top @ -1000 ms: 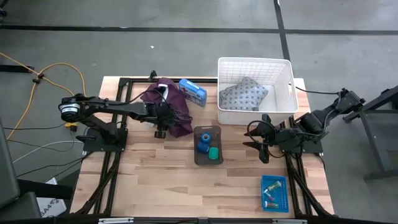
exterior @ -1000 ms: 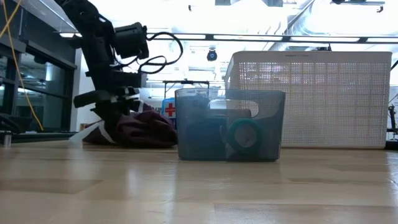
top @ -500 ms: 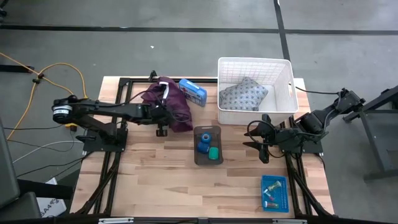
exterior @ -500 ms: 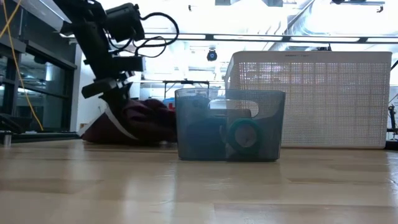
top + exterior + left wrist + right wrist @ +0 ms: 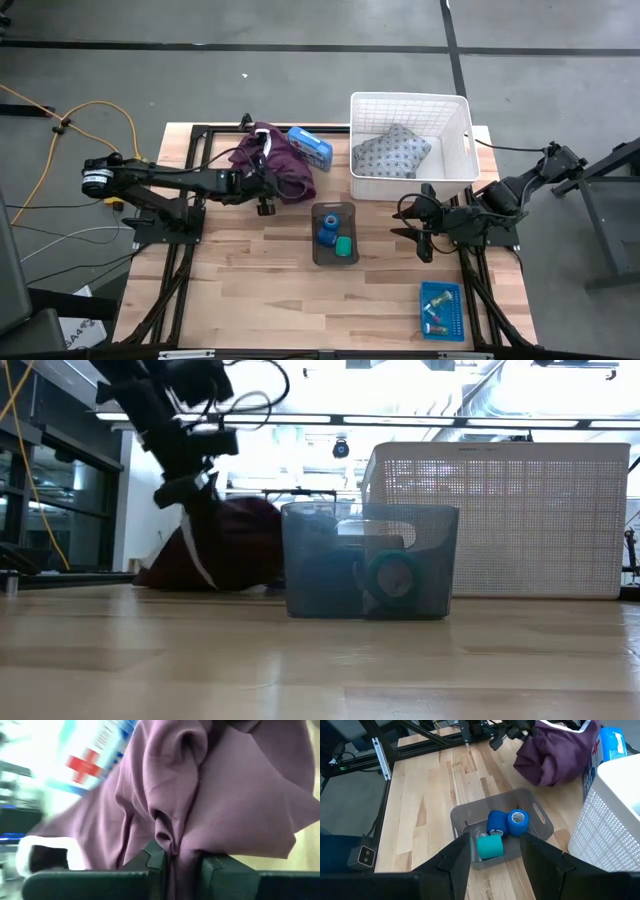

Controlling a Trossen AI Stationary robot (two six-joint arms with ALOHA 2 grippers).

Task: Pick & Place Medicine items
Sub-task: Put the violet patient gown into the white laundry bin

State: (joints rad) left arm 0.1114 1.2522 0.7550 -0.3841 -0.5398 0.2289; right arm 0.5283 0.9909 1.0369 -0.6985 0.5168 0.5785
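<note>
Medicine rolls [image 5: 502, 827] in grey bin [image 5: 334, 235] | left gripper [image 5: 262, 187] jaws clenched on maroon garment [image 5: 272, 158] | right gripper [image 5: 415, 223] jaws released | red cross on blue box [image 5: 311, 147]

Blue rolls [image 5: 497, 823]: two. Green roll [image 5: 490, 847]: one. Grey bin [image 5: 318, 253]: one. White basket [image 5: 459, 125]: one. Grey patterned cloth [image 5: 390, 150]: one. Maroon garment [image 5: 285, 160]: one. First-aid box [image 5: 311, 148]: one. Blue tray [image 5: 452, 292] of small pieces: one.
</note>
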